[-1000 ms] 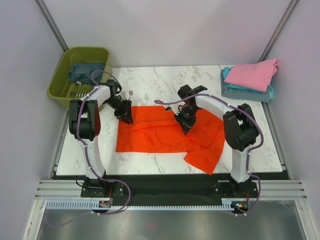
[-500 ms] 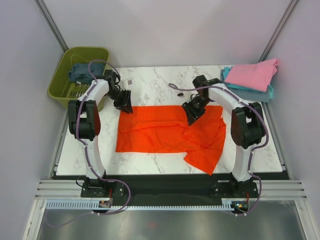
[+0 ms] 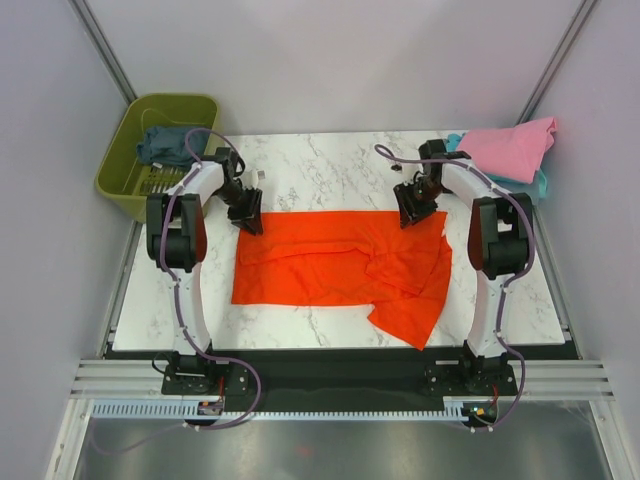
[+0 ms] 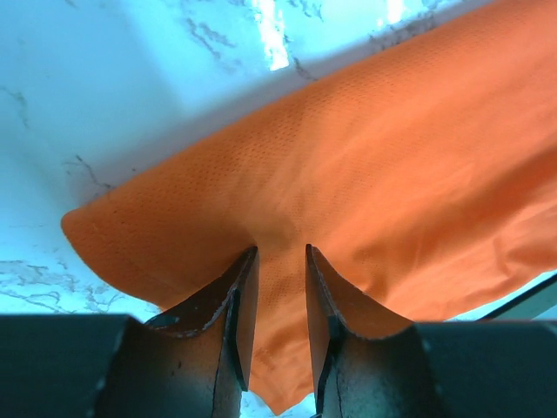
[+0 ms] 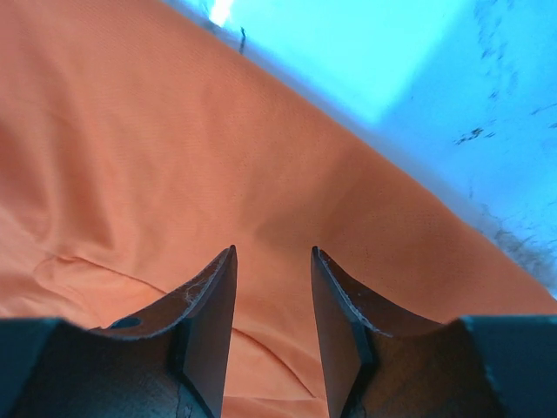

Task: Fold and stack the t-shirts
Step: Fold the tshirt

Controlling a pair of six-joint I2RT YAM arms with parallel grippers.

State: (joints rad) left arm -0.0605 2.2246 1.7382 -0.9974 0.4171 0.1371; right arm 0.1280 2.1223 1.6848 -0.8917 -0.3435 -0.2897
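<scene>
Spreading on its way outward, right claw (image 3: 411, 214) is crossing the flattened orange-red t-shirt (image 3: 320, 266) beneath; left claw (image 3: 250, 222) is part open over its corner.

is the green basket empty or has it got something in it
Not empty: a dark blue shirt lies bunched in the basket.

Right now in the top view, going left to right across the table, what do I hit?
olive-green basket → left gripper, part open at the shirt's far left corner → orange-red t-shirt → right gripper, open over its far right corner → pink t-shirt
</scene>
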